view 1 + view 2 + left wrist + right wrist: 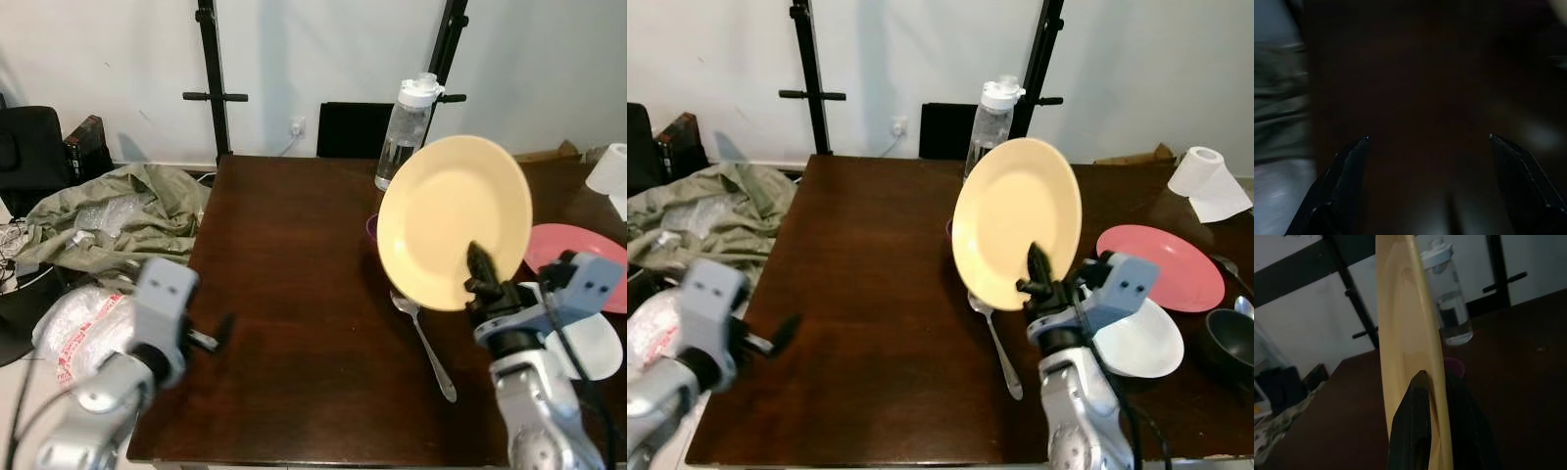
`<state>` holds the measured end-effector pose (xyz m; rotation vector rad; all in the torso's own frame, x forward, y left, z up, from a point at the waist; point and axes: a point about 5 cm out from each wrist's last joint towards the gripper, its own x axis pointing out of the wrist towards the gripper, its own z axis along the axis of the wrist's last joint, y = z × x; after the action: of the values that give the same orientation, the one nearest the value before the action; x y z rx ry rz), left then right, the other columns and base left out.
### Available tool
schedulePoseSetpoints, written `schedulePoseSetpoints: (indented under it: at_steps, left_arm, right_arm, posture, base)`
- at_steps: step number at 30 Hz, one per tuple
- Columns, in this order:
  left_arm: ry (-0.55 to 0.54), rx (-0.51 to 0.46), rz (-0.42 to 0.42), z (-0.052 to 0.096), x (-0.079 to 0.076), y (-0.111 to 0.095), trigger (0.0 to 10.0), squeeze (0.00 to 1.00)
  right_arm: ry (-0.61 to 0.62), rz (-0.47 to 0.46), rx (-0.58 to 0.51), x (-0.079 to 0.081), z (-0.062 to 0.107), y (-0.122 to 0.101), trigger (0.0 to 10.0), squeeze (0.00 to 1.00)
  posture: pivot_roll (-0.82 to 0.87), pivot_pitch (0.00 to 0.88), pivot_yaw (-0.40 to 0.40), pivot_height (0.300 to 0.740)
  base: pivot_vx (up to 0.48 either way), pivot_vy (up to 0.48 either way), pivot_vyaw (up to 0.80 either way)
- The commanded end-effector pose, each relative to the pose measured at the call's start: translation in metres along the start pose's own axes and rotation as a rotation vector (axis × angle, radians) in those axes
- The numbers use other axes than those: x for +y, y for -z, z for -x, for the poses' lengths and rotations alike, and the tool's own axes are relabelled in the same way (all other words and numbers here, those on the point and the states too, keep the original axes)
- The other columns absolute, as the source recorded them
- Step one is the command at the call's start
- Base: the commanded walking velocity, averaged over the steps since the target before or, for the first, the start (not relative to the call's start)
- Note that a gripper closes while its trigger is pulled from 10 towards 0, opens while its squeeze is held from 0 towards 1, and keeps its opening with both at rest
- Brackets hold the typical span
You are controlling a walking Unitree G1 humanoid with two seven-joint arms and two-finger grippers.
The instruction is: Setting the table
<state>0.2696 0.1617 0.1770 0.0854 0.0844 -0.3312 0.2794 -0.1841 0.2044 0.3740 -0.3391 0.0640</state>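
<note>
Right gripper (1038, 269) jaws pinch yellow plate (1016, 220) rim, plate upright above spoon (995, 341). Left gripper (1427, 139) jaws spread over dark table (284, 294).

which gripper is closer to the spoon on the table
Right. The right gripper holds the yellow plate just above the spoon; the left gripper hovers open near the table's left edge, well away from it.
</note>
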Motion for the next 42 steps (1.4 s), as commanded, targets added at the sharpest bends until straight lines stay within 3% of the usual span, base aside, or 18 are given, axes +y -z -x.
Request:
schedulePoseSetpoints:
  at_steps: [1,3,4,10,18,42]
  left_arm:
    - [-0.001,0.015,0.065,-0.005,-0.008,0.006,10.0,0.00]
    - [-0.004,0.005,0.092,-0.010,-0.014,0.007,10.0,0.00]
    - [-0.030,-0.023,0.105,-0.021,-0.021,0.008,10.0,0.00]
    - [-0.086,-0.059,0.085,-0.031,-0.020,0.008,10.0,0.00]
    - [-0.100,-0.063,0.079,-0.032,-0.018,0.008,10.0,0.00]
    - [-0.093,-0.078,0.073,-0.034,-0.021,0.012,10.0,0.00]
  right_arm:
    - [0.019,0.003,0.008,0.001,0.003,0.003,10.0,0.00]
    - [0.027,0.007,0.023,0.001,0.004,0.007,10.0,0.00]
    - [0.040,0.014,0.047,0.001,0.006,0.012,10.0,0.00]
    - [0.048,0.023,0.066,0.003,0.006,0.016,10.0,0.00]
    - [0.048,0.031,0.066,0.005,0.007,0.017,10.0,0.00]
    - [0.059,0.041,0.078,0.004,0.013,0.019,10.0,0.00]
  posture:
    - [0.06,0.013,0.053,0.740]
    - [0.05,0.007,0.050,0.740]
    - [0.05,0.002,0.045,0.740]
    - [0.04,0.002,0.045,0.740]
    - [0.03,0.009,0.050,0.740]
    - [0.02,0.026,0.056,0.740]
  base:
    - [0.000,0.000,0.00]
    - [0.000,0.000,0.00]
    - [0.000,0.000,0.00]
    - [0.000,0.000,0.00]
    - [-0.142,0.000,0.00]
    - [-0.372,0.000,0.00]
